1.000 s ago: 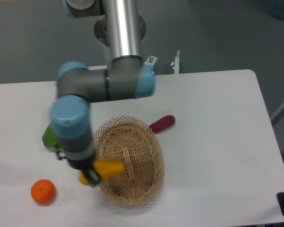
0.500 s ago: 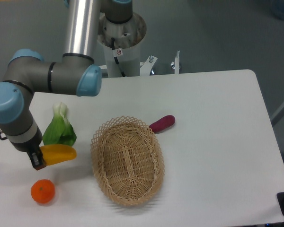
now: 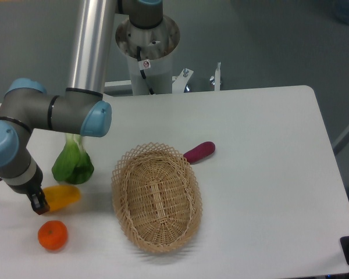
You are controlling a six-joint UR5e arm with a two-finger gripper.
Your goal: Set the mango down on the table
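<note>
The mango (image 3: 61, 197), a yellow-orange oval fruit, is at the left of the white table (image 3: 262, 174), left of the wicker basket and just above the orange. My gripper (image 3: 39, 203) is opening at the mango's left end. Only a dark fingertip shows below the arm's wrist. I cannot tell whether the mango touches the tabletop or hangs just above it.
An oval wicker basket (image 3: 157, 197) stands mid-table. A round orange (image 3: 52, 235) lies near the front left edge. A green leafy vegetable (image 3: 73, 163) lies just behind the mango. A magenta oblong vegetable (image 3: 199, 151) lies behind the basket. The arm's elbow (image 3: 52, 113) hangs over the left side.
My gripper carried the mango from over the basket's left rim leftward, then lower, to the spot between the green vegetable and the orange.
</note>
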